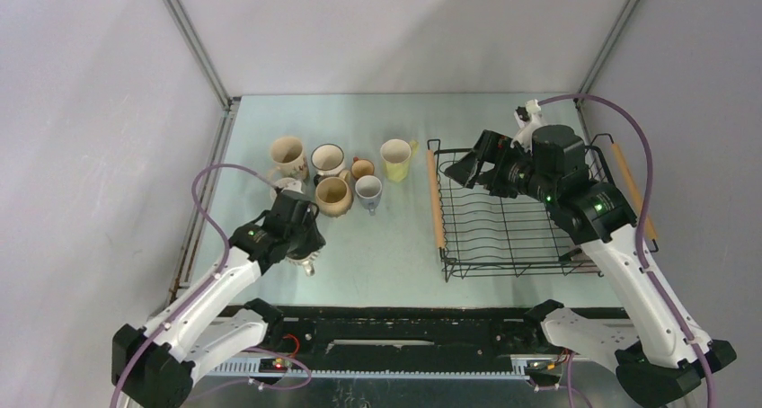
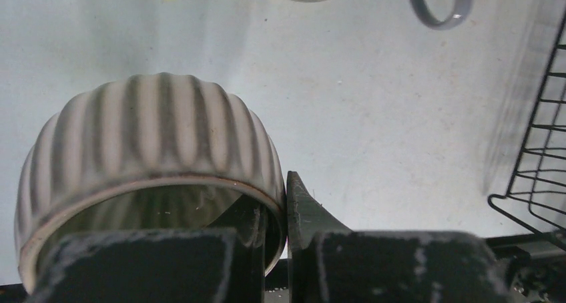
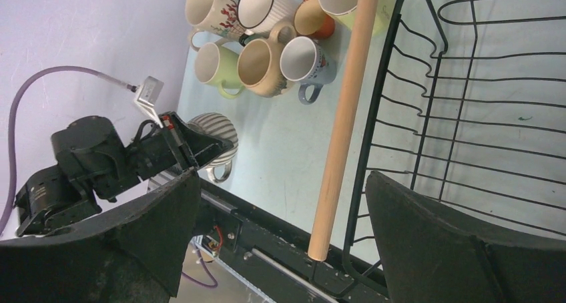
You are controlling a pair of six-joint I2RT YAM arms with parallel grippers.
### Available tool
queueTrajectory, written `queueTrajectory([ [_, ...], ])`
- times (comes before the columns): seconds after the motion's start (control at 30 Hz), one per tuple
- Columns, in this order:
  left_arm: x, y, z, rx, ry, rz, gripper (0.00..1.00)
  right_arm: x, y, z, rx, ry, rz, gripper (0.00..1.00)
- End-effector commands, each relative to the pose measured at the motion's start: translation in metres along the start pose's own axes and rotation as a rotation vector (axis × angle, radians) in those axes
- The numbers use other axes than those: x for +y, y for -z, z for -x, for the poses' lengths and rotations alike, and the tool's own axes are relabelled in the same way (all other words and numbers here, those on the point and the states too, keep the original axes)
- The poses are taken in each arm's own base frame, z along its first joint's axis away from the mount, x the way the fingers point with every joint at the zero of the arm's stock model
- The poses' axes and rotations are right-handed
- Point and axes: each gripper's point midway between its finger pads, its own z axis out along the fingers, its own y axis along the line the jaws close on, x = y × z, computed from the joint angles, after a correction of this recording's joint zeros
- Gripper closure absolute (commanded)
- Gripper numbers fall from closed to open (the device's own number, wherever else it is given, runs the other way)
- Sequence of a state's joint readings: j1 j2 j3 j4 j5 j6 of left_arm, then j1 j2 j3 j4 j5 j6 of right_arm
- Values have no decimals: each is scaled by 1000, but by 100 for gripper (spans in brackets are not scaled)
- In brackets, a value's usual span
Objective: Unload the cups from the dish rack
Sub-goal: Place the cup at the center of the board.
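Nearest to us, on the left, the left pincer [image 2: 284, 213] is closed on the rim of the striped cup [image 2: 153, 136]. One finger [image 2: 245, 216] is inside the cup and the other is outside, with the cup's wall squeezed between them. This cup is low over the table [image 1: 395, 246], and we cannot tell if it touches it. It is well apart from the dish rack [image 1: 512, 224], which sits on the right side of the table. The rack is made of black wire and has a wooden bar [image 1: 437, 201] on its left side and one more on its right side. The right pincer [image 1: 474, 161] hangs above the far left corner of the rack. Its two fingers are spread wide apart and hold nothing. Farther back, to the left of the rack, the other cups stand close together on the table, mouths up. In the front row we see a pale green cup [image 1: 286, 187], a tan cup [image 1: 332, 196] and a blue-grey cup [image 1: 368, 190]. Behind them are a cream cup [image 1: 287, 155], a white cup [image 1: 328, 159], a small orange cup [image 1: 362, 167] and a yellow cup [image 1: 394, 160], which is nearest to the rack.
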State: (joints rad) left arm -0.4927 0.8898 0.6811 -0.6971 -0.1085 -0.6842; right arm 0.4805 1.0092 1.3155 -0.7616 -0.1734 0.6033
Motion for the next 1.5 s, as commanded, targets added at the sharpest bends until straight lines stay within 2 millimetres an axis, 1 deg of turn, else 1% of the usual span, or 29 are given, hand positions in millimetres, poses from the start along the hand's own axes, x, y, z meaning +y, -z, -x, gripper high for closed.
queueTrajectory([
  [0.0,-3,-15,21,-99,53,1,100,0,-5,-2,4,32,6,0],
  [0.17,0,-31,17,-91,65,6,100,-1,-8,-6,19,35,14,0],
  [0.37,0,-44,13,-77,67,0,100,-2,-11,-7,27,44,10,0],
  [0.6,4,-54,8,-60,74,10,98,-3,-18,-8,44,47,13,0],
  [0.7,5,-57,5,-54,79,14,95,-3,-21,-9,49,46,12,0],
  [0.87,7,-61,2,-48,83,16,85,-4,-24,-9,56,43,7,0],
  [0.97,8,-61,1,-47,85,20,81,-5,-25,-11,61,46,9,0],
  [1.03,9,-62,0,-47,90,24,75,-5,-25,-12,60,45,11,0],
  [1.17,10,-62,-1,-49,98,23,69,-6,-26,-15,68,45,13,0],
  [1.4,6,-58,4,-63,95,8,61,-9,-27,-16,68,49,6,0],
  [1.47,4,-55,6,-66,92,1,57,-10,-27,-15,62,51,1,0],
])
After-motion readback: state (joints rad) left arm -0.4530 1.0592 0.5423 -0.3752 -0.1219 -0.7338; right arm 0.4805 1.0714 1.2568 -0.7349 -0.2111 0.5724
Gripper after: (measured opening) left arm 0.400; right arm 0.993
